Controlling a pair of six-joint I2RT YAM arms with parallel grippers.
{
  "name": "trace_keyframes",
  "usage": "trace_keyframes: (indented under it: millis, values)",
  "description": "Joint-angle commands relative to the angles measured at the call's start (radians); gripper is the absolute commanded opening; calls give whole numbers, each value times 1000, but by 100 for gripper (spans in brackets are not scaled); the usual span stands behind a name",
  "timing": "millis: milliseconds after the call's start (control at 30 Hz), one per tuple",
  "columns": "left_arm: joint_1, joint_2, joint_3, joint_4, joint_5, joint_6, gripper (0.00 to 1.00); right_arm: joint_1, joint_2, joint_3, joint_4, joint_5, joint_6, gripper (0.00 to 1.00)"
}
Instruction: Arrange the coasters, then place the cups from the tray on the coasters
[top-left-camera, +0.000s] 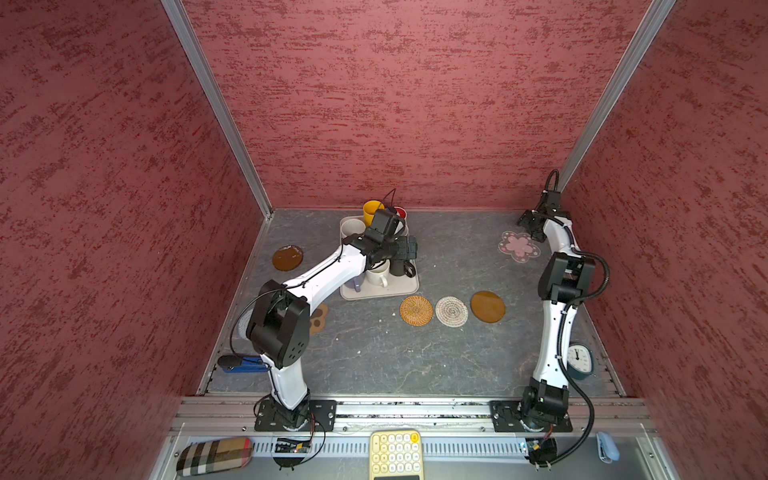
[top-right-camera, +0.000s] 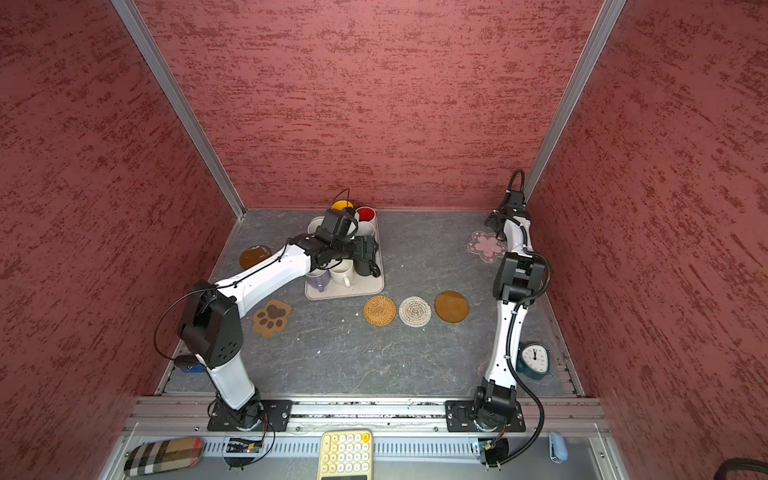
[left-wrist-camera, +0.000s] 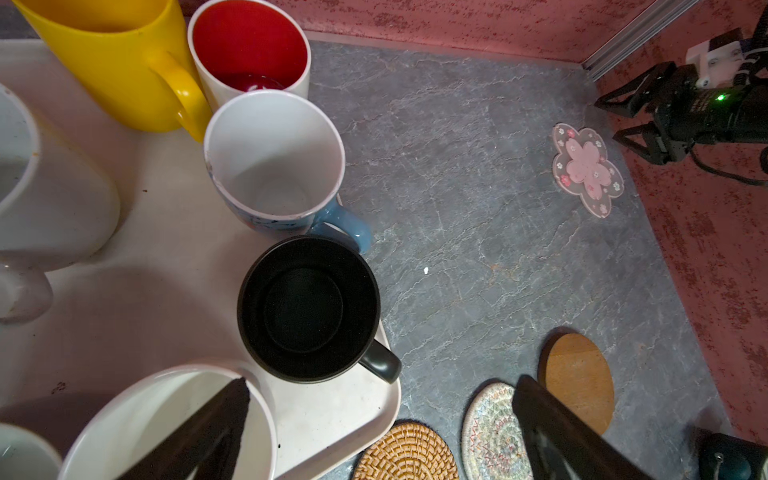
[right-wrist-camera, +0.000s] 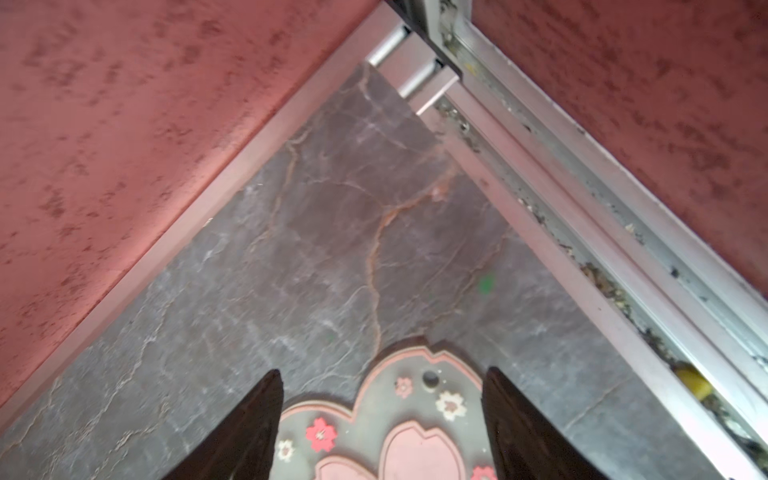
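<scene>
The cream tray (top-left-camera: 409, 287) holds several cups: yellow (left-wrist-camera: 116, 62), white with red inside (left-wrist-camera: 249, 45), light blue (left-wrist-camera: 274, 153), black (left-wrist-camera: 309, 309) and white ones (top-left-camera: 377, 274). My left gripper (left-wrist-camera: 382, 384) hangs open over the tray's near right corner, beside the black cup, holding nothing. The tan rattan (top-left-camera: 416, 310), whitish woven (top-left-camera: 451, 311) and amber (top-left-camera: 488, 306) coasters lie in a row. Another amber disc (top-left-camera: 287, 257) and the paw coaster (top-right-camera: 271, 318) lie left. My right gripper (right-wrist-camera: 382, 374) stands open just above the pink flower coaster (right-wrist-camera: 411, 432), back right.
Red walls close in on three sides, and the flower coaster lies near the back right corner rail (right-wrist-camera: 540, 174). A teal clock (top-left-camera: 579, 359) stands by the right arm's base. A blue tool (top-left-camera: 245, 365) lies front left. A calculator (top-left-camera: 395, 453) sits off the mat.
</scene>
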Motion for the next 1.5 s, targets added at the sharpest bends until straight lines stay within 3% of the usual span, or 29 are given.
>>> trace_keyframes:
  millis: [0, 267, 467, 767, 1100, 1467]
  values:
    - [8, 27, 49, -9, 23, 23, 99, -14, 18, 14, 0, -48, 63, 76]
    - [15, 53, 83, -18, 43, 25, 100, -17, 57, 14, 2, -126, 103, 76]
    - [15, 43, 82, -21, 52, 19, 100, 8, 59, 16, -20, -120, 54, 75]
    - [12, -19, 9, 9, 50, 2, 100, 89, 47, 19, -106, 68, -79, 74]
    - [6, -124, -117, 46, 37, -21, 100, 162, 41, -2, -165, 180, -191, 74]
    - [-15, -215, -228, 81, 16, -39, 100, 178, -91, -266, -88, 248, -232, 74]
